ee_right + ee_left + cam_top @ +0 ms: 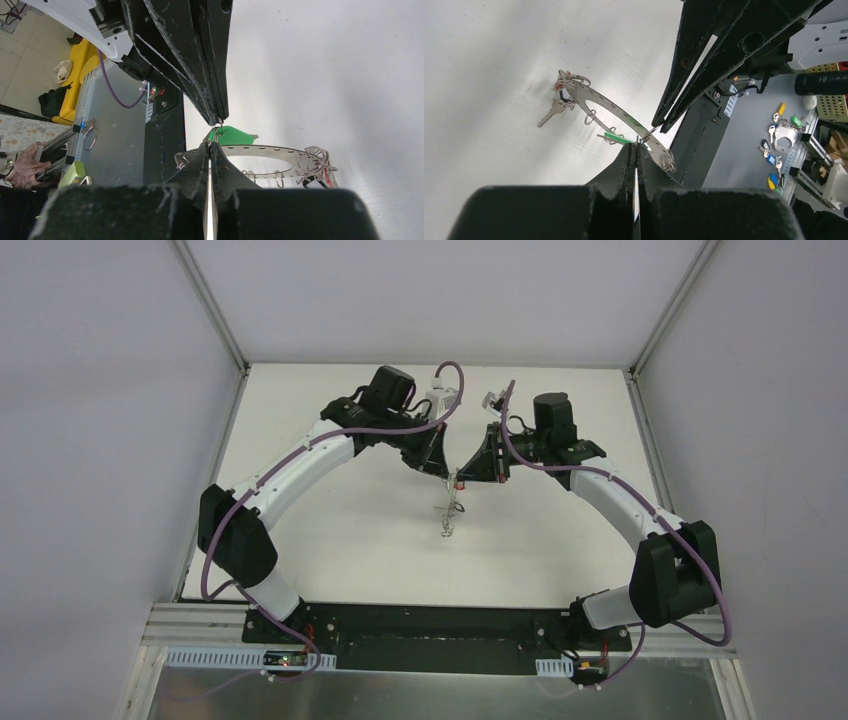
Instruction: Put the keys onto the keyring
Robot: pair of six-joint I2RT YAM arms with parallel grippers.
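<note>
**tbh_lurker:** what's the overhead cam got?

**yam_fan:** both arms bend in over the middle of the table (330,550). left gripper (445,472) and right gripper (466,476) are tip to tip, fingers pinched tight. keyring (449,515) dangles edge-on from where they meet, slanting toward the near edge.

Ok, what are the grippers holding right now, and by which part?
The right gripper is shut on the keyring, the left gripper on the green key's small wire loop. Whether the right one pinches rim or wire loop cannot be told.
</note>
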